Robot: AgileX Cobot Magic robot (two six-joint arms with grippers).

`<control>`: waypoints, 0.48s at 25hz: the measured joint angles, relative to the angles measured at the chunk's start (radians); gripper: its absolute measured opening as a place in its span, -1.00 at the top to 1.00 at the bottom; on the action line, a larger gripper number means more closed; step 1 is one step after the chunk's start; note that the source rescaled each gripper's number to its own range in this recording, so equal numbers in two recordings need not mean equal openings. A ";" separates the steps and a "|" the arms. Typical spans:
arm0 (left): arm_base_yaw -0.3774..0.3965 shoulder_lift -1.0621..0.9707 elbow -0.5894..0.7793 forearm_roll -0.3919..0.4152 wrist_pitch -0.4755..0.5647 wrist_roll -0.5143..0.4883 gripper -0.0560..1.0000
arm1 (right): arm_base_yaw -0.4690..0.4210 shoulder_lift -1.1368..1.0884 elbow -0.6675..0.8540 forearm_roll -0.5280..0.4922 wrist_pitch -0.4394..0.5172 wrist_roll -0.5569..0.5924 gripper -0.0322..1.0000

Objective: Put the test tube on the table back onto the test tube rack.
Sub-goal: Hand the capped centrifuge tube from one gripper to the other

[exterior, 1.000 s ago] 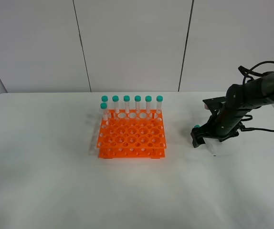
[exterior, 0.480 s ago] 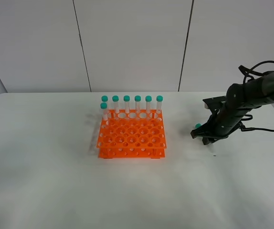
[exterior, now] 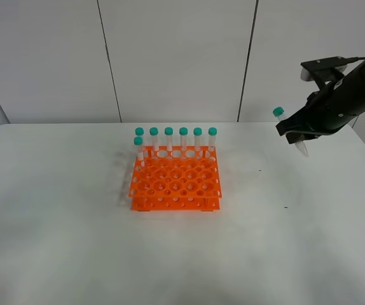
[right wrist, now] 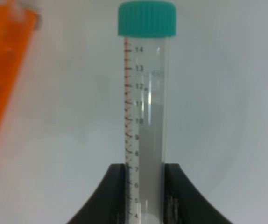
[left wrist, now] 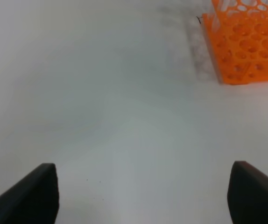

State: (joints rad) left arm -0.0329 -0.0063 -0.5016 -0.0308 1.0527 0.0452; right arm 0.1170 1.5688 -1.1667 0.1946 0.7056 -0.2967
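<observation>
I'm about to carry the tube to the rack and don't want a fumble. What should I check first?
1. Right gripper shut on tube: ok.
2. Tube clear of table: ok.
3. Tube upright: not ok, tilted, tip pointing down and away from the rack.
4. Cap on: ok.
5. Free holes in rack: ok, front rows empty.
6. Left gripper away from rack: ok, open over table.
</observation>
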 joint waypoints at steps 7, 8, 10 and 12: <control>0.000 0.000 0.000 0.000 0.000 0.000 -1.00 | 0.000 -0.172 0.004 0.297 0.245 -0.321 0.92; 0.000 0.000 0.000 0.000 0.000 0.000 -1.00 | 0.000 -0.179 0.006 0.350 0.273 -0.374 0.92; 0.000 0.000 0.000 0.000 0.000 0.000 -1.00 | 0.000 -0.176 0.010 0.448 0.318 -0.473 0.92; 0.000 0.000 0.000 0.000 0.000 0.000 -1.00 | 0.000 -0.162 0.011 0.523 0.351 -0.539 0.92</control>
State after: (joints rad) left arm -0.0329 -0.0063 -0.5016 -0.0308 1.0527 0.0452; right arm 0.1170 1.4069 -1.1555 0.7179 1.0570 -0.8359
